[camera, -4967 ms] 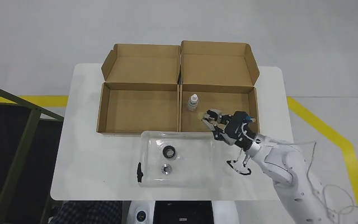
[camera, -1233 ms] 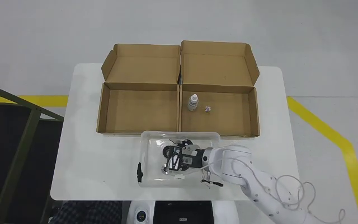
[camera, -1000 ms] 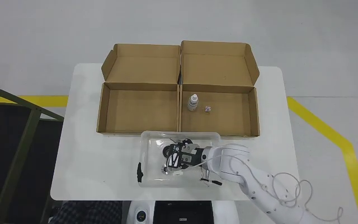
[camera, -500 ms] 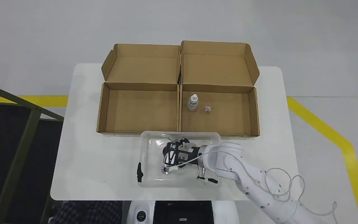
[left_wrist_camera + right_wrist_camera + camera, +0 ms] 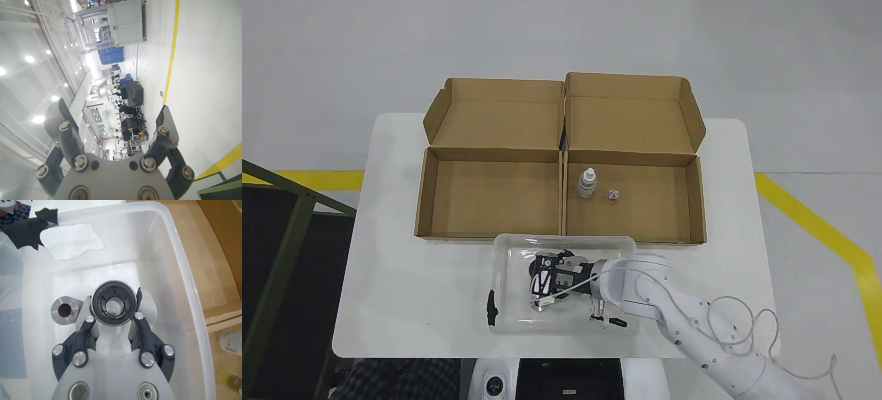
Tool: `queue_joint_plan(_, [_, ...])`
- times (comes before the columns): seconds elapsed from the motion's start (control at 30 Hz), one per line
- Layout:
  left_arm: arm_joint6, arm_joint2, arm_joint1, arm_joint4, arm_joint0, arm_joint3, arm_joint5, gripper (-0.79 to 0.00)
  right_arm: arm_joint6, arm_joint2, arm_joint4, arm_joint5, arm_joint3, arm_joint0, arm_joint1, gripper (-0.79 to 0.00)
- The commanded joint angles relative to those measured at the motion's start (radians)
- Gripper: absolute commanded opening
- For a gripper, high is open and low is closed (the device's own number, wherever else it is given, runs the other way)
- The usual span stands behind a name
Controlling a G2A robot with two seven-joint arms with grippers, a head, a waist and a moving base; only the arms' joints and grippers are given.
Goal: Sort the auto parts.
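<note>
My right gripper is down inside the clear plastic bin, shut on a black ring bearing with one finger on each side of it. A silver cylinder part with a dark bore stands on the bin floor just beside one finger. From the top, the right gripper sits in the bin, covering both parts. A small part and a small bottle lie in the right cardboard box. My left gripper is open and holds nothing, pointing out at the room.
The left cardboard box stands beside the right one, both behind the bin with lids folded back. A scrap of black tape hangs on the bin's left rim. White table shows on both sides of the bin.
Five seconds ago the right gripper was over the right box; the small part now lies there. Since then it went into the bin, edged left, and took hold of the bearing.
</note>
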Motion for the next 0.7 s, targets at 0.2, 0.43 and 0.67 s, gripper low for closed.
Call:
queue_joint_plan(0.2, [0.000,0.000,0.000,0.000,0.000,0.000,0.000,0.000,-0.024,0.039,0.022,-0.033,-0.033,-0.016,0.008,-0.785])
queue_joint_plan(0.43, [0.000,0.000,0.000,0.000,0.000,0.000,0.000,0.000,-0.055,0.087,0.041,-0.065,-0.089,-0.050,0.021,-0.785])
queue_joint_plan(0.67, [0.000,0.000,0.000,0.000,0.000,0.000,0.000,0.000,-0.112,0.147,0.063,-0.076,-0.144,-0.088,0.034,-0.785])
